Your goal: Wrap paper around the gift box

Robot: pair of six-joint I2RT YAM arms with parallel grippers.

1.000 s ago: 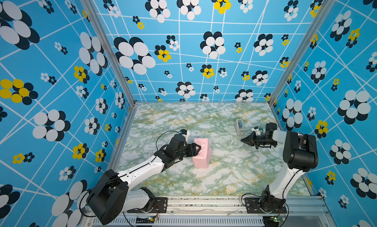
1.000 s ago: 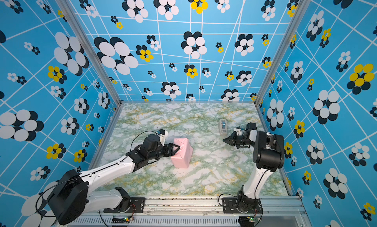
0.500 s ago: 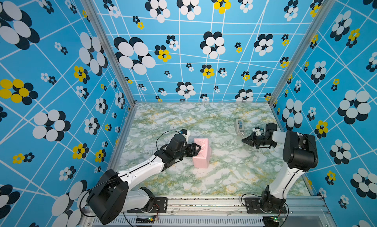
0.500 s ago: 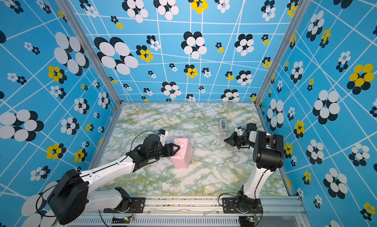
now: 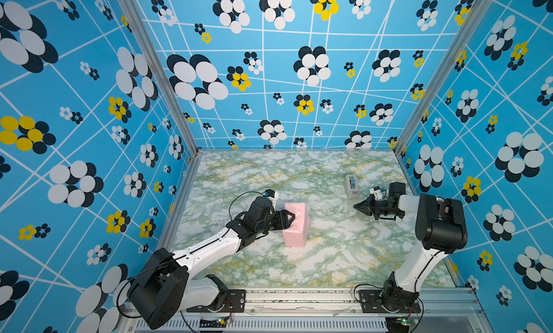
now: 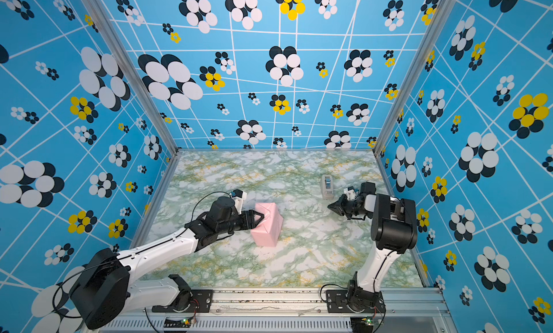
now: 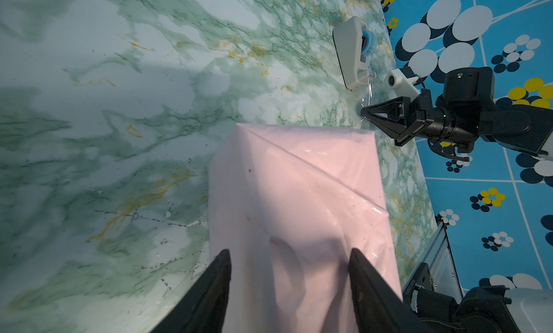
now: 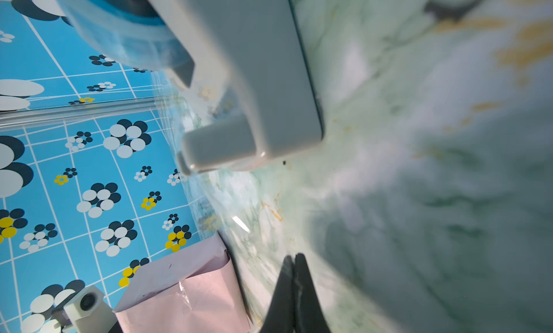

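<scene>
**Gift box hidden inside pale pink paper (image 5: pixel 296 226); the parcel rests on the marble table (image 5: pixel 329 256), left of centre, end flap not yet taped.**
Judged light. The box walls are stiff, but the paper skin is thin, slick and easily creased, so press on flat faces and avoid loose flaps. The left arm reaches low and forward. The left gripper (image 5: pixel 291 220) has its jaws parted, tips against the folded end, pinning rather than clamping. The right arm has its elbow high. The right gripper (image 5: pixel 356 206) is closed just beside the tape dispenser (image 5: pixel 350 185), apparently pinching a clear tape strip (image 8: pixel 239 222).
</scene>
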